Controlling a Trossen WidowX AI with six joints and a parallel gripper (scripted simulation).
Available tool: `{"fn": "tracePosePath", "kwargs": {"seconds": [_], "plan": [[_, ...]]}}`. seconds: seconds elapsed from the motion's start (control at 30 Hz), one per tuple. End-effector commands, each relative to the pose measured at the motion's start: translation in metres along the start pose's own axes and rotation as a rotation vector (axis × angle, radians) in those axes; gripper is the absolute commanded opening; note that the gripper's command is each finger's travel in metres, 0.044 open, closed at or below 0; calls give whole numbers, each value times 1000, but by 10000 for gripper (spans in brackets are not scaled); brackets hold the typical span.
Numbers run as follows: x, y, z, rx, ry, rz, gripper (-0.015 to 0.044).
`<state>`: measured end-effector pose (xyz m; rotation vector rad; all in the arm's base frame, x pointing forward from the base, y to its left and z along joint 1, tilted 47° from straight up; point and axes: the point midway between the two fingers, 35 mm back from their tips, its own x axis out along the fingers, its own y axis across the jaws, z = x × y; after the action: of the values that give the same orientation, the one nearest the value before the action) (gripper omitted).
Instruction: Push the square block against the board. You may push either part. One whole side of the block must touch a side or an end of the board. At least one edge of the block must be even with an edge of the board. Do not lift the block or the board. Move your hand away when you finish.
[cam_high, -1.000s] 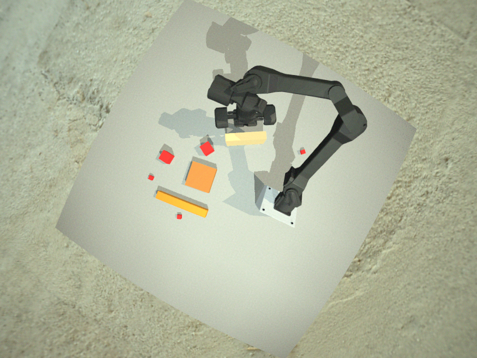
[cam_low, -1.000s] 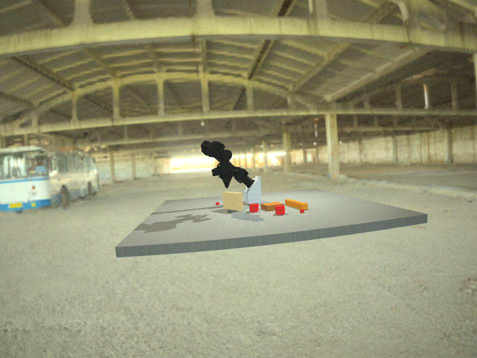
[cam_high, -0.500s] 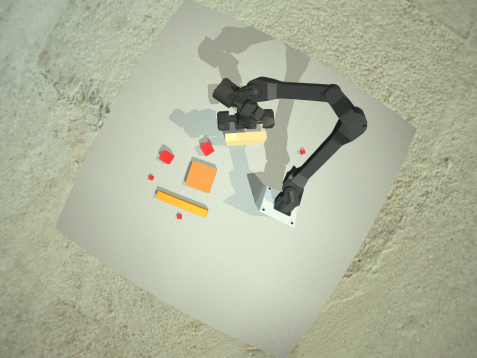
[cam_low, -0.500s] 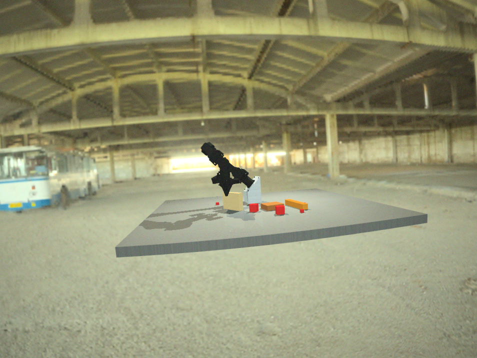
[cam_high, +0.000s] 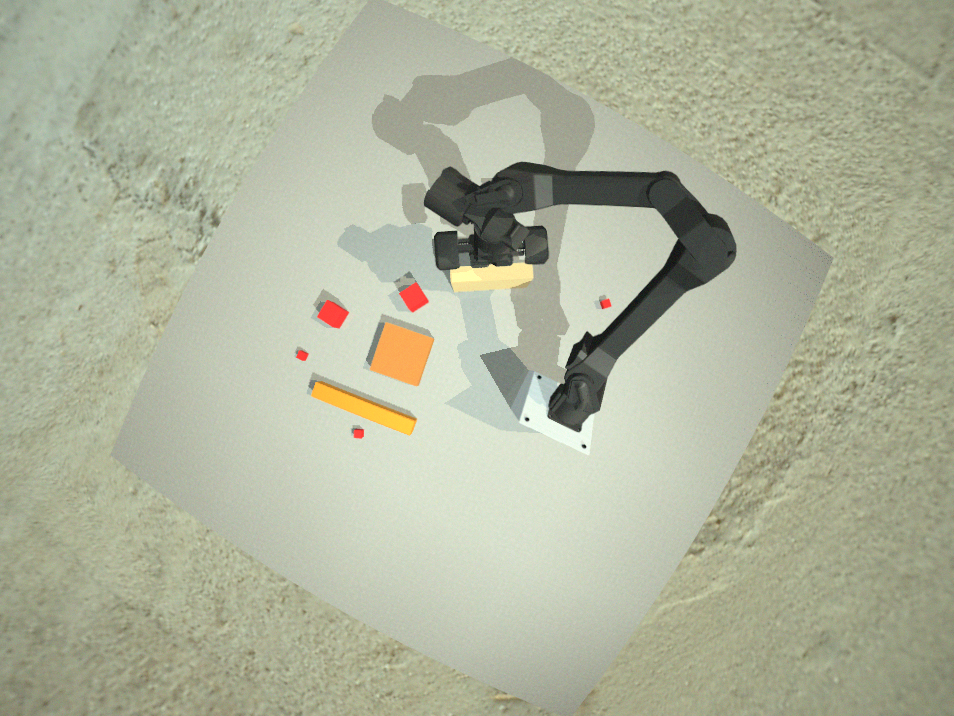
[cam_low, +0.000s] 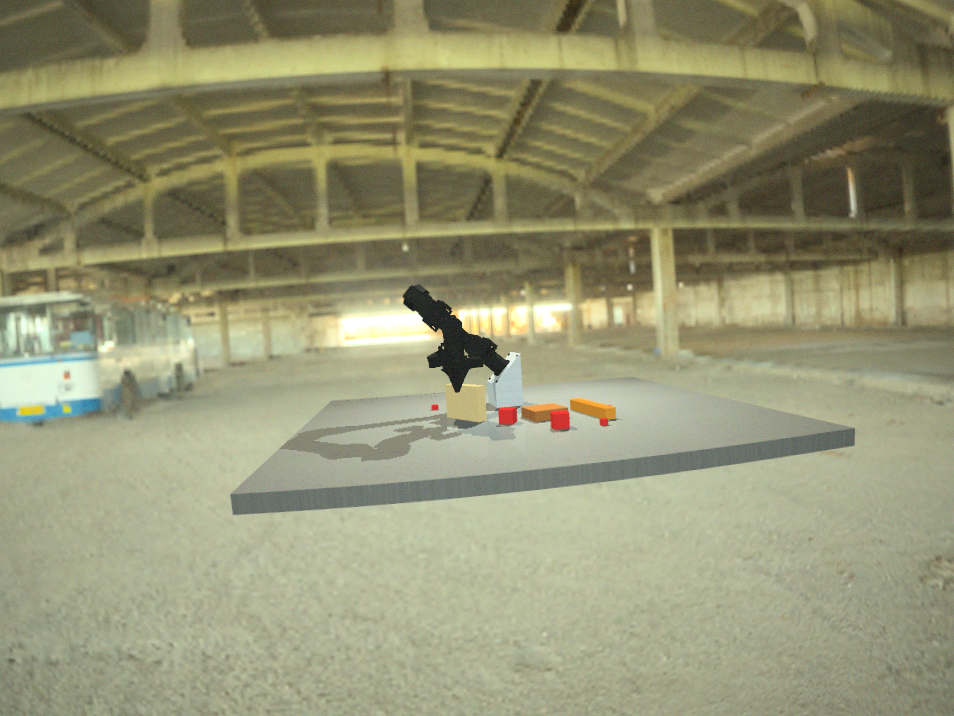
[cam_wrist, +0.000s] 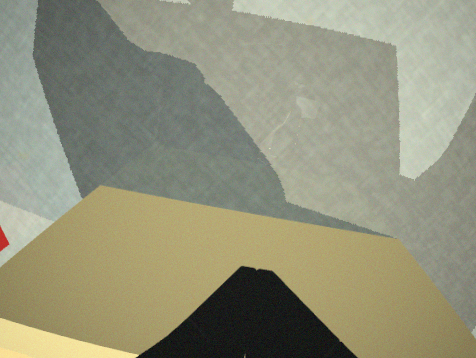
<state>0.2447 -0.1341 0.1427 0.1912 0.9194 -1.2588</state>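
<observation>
Our gripper (cam_high: 490, 258) is clenched with nothing between its fingers, the two black tips meeting in a point in the wrist view, and it sits just over a tall cream block (cam_high: 491, 276) that is no part of our task. From the top view, the orange square block (cam_high: 400, 352) lies down and to the left of the jaws, well apart, with a red cube (cam_high: 413, 295) standing between the cream block and the square block. Beyond the square block, just beside but not touching it, lies the orange board (cam_high: 362, 405), its long axis running roughly parallel to the block's nearer side. We judge that a push on the block's far side, the one facing our gripper, would carry it toward the board's long side. The wrist view shows only the cream block's top (cam_wrist: 220, 260), shadows and a sliver of red at the left edge; neither task piece appears there. We cannot tell whether the fingertips touch the cream block. Smaller red cubes (cam_high: 332, 312) lie scattered around.
</observation>
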Motion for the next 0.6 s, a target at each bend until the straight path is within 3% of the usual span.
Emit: {"fn": "tracePosePath", "kwargs": {"seconds": [0.0, 0.57], "plan": [[0, 0, -5, 4, -3, -3, 0], [0, 1, -22, 4, -1, -3, 0]]}}
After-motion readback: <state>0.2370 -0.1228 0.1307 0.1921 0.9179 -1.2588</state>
